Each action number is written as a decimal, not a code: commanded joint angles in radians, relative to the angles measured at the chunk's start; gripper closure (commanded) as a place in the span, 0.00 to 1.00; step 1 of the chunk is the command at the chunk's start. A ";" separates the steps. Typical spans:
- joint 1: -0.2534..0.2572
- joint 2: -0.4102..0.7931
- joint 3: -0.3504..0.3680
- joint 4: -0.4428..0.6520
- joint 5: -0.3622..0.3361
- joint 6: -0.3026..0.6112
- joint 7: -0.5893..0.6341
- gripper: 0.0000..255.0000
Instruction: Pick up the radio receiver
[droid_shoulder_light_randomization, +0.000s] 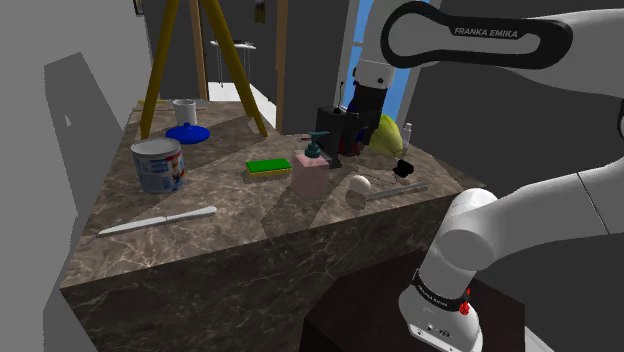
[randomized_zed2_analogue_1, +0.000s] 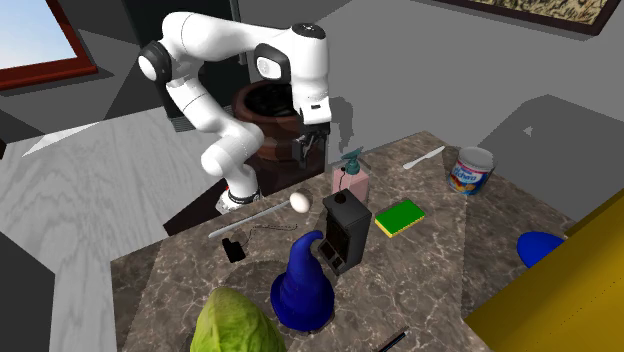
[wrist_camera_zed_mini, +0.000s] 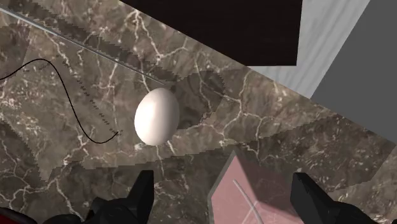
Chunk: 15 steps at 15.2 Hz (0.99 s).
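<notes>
- Approach step, by the look of it: nothing grasped yet, radio (randomized_zed2_analogue_1: 345, 232) untouched.
- End effector (randomized_zed2_analogue_1: 309, 155) released, fingers (wrist_camera_zed_mini: 141, 191) wide apart and clasping nothing, hovering over the surface (randomized_zed2_analogue_1: 440, 290) near the edge closest to the stand.
- Beneath it, in the wrist view: an egg (wrist_camera_zed_mini: 156, 116) just ahead of the fingers, and part of a pink dispenser (wrist_camera_zed_mini: 251, 191) between them, not touched.
- Radio: a black box standing upright about mid-surface, farther from the stand-side edge than the dispenser. Just beside a blue cone (randomized_zed2_analogue_1: 303, 285), with a green sponge (randomized_zed2_analogue_1: 400, 217) near on the other side.
- Not yet over the target, so most of the task left to do.
- Next move, as a judgement: carry across past the dispenser toward mid-surface and centre above the radio's top. Then turn the wrist to set the fingers across the narrower faces, descend and close.
- Worth watching: the dispenser's pump on the way over, and a tall box likely to tip if caught off-centre.
</notes>
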 joint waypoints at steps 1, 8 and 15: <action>0.000 0.000 0.000 0.000 0.000 0.000 0.000 0.00; -0.022 0.196 -0.066 0.267 -0.069 -0.056 -0.102 0.00; -0.033 0.409 -0.120 0.588 -0.107 -0.143 -0.205 0.00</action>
